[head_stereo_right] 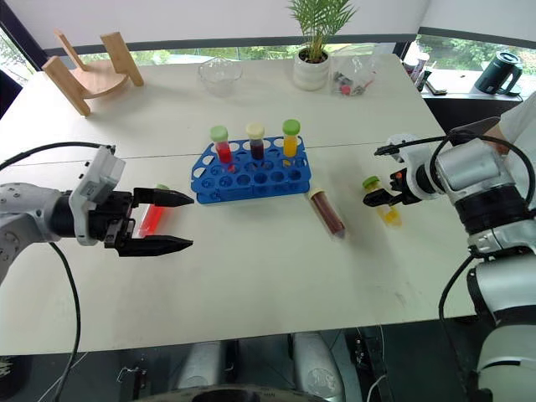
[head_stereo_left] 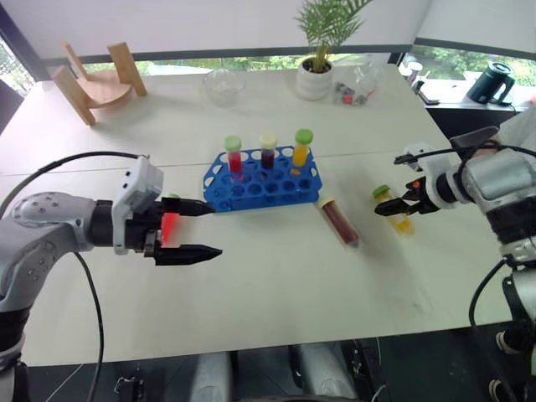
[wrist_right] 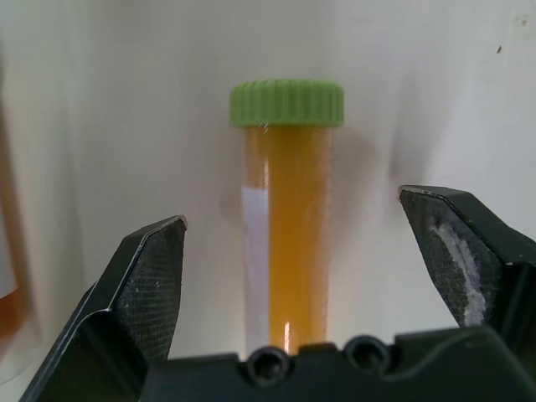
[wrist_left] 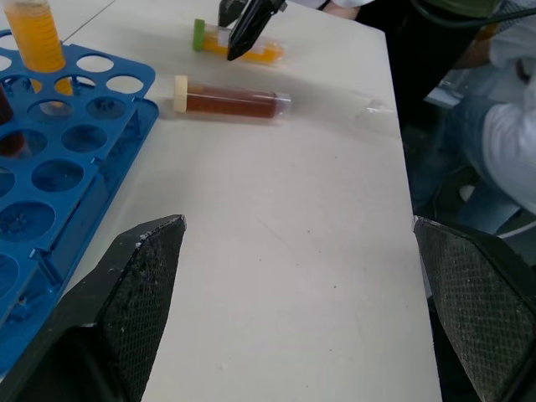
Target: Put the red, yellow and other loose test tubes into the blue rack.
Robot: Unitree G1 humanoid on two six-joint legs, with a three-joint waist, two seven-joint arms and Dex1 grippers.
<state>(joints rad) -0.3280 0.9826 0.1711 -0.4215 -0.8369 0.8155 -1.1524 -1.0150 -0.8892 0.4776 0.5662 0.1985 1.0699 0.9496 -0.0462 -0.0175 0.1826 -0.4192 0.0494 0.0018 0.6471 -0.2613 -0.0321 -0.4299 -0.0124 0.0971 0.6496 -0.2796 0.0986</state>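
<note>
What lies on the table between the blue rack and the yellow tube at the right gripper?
A brown tube lies on its side between the blue rack and the yellow tube, per the left eye view.

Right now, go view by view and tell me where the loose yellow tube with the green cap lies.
Left eye view: yellow tube lies at right on the table, under the right gripper.
Right eye view: same spot, at right.
Left wrist view: along the top edge, beyond the brown tube.
Right wrist view: centre, between the open fingers.
Shared landmark: the brown tube beside it.
</note>
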